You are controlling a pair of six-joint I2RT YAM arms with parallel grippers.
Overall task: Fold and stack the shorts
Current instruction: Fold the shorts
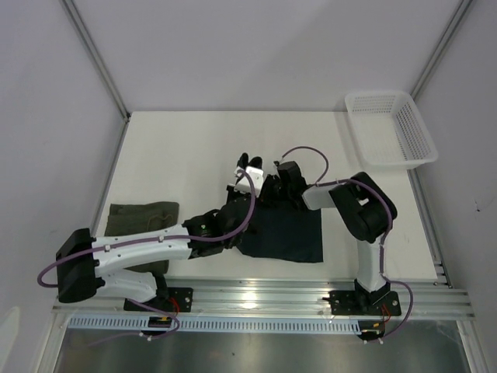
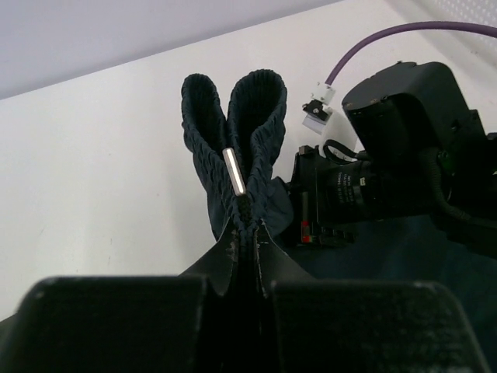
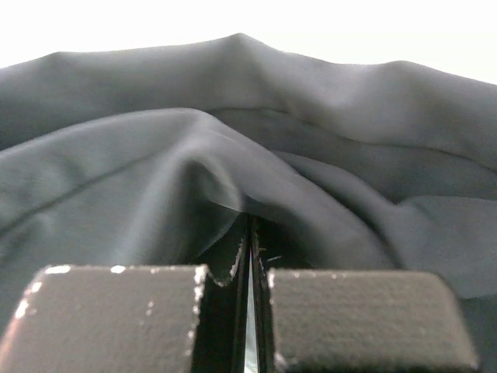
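Across the white worktop (image 1: 194, 148), the navy shorts (image 1: 291, 237) lie near centre, towards the front edge. They are spread mostly flat, w/ the far-left corner lifted where both arms meet. Olive shorts (image 1: 140, 216) sit well apart at front left, folded flat and partly hidden by the left arm. White mesh basket (image 1: 425, 159) stands at the far right corner, well apart from both pairs. Left claw (image 2: 247, 233) is clamped tight on the navy waistband; ribbed elastic rises above the fingers in two rounded loops, pinched together. Right claw (image 3: 250, 233) is also closed, nipping a fold of the same navy cloth, which bulges up & over the fingers. Top view puts the two claws just beside each other at the shorts' far edge. Purple cable (image 2: 404, 31) arcs over the right arm's wrist. Thin silvery strip (image 2: 235, 172) lies along the waistband fold, w/ no text legible on it. Small white-print label (image 2: 353, 183) on the right arm's black body is too small to read.
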